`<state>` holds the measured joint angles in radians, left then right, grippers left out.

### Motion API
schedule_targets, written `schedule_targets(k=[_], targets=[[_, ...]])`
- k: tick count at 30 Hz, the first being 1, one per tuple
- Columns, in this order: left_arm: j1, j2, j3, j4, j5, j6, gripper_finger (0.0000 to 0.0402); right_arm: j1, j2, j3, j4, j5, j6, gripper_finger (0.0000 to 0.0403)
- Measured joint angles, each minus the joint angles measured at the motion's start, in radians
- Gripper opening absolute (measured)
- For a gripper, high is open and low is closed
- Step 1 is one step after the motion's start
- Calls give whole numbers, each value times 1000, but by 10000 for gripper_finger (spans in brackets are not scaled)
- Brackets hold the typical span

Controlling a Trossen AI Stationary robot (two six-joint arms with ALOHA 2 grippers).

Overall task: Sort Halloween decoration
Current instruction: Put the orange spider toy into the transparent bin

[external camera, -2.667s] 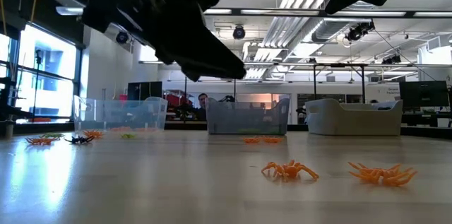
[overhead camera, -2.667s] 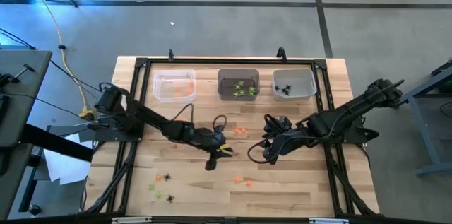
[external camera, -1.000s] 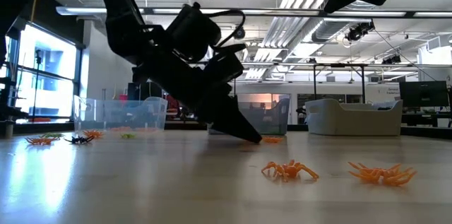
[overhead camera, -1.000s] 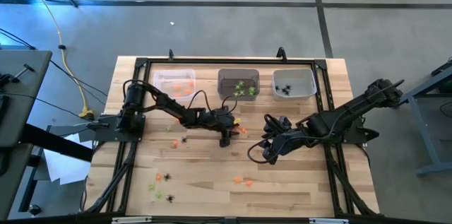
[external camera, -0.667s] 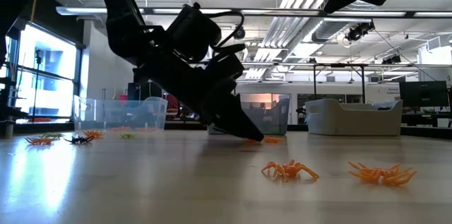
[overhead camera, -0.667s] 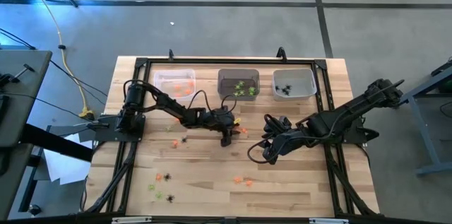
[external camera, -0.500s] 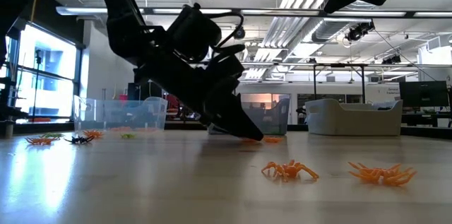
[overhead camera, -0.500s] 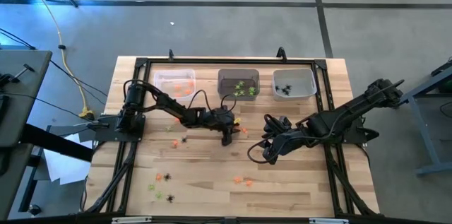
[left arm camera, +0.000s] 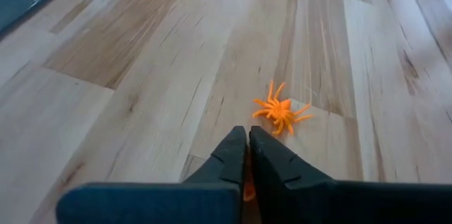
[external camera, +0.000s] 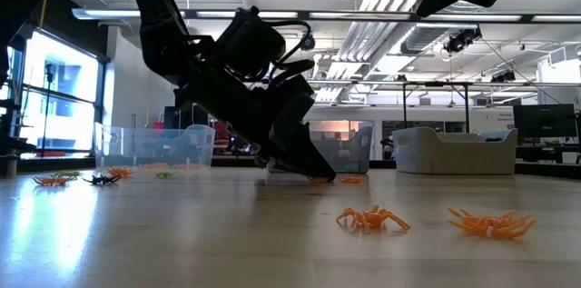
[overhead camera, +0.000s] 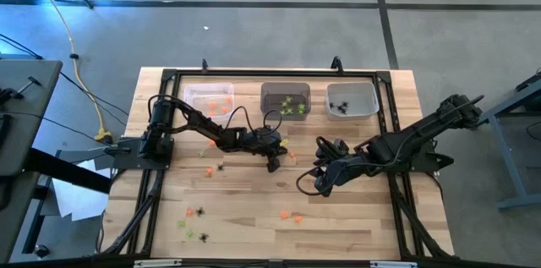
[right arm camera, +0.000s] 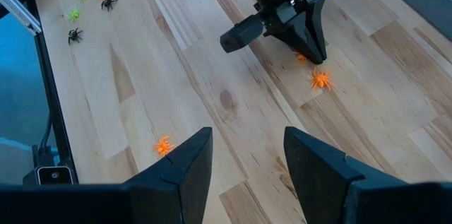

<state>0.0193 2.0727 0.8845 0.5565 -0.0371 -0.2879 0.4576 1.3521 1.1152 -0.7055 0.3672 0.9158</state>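
One orange trinket [left arm camera: 246, 191] half-hidden between left gripper [left arm camera: 248, 155] fingertips.

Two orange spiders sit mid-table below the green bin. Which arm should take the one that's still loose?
Left. The left gripper is already down at that pair, fingers closed with orange showing between them, and the loose orange spider lies just past its tips. The right gripper hangs open farther off, nearer the table's front.

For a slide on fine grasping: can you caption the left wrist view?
Left gripper shut on an orange spider, with a second orange spider lying free on the wooden table just ahead.
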Motion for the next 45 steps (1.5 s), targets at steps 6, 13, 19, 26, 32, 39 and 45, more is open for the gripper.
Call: schedule_targets(k=[6,13,19,26,32,39,45], targets=[[0,-6,-1,12,3,-44,1,0,0,0,0,0,0,171],[-5,-52,-6,-14,22,-51,0,0,0,0,0,0,0,171],[-16,-109,-5,-46,10,-51,0,0,0,0,0,0,0,171],[-16,-213,-5,-156,-21,-16,0,0,0,0,0,0,0,171],[-19,-395,-31,-321,-81,29,0,0,0,0,0,0,0,171],[-10,-689,-190,-421,-199,57,0,0,0,0,1,0,0,171],[69,-975,-352,-469,-273,63,0,0,0,0,0,0,0,171]])
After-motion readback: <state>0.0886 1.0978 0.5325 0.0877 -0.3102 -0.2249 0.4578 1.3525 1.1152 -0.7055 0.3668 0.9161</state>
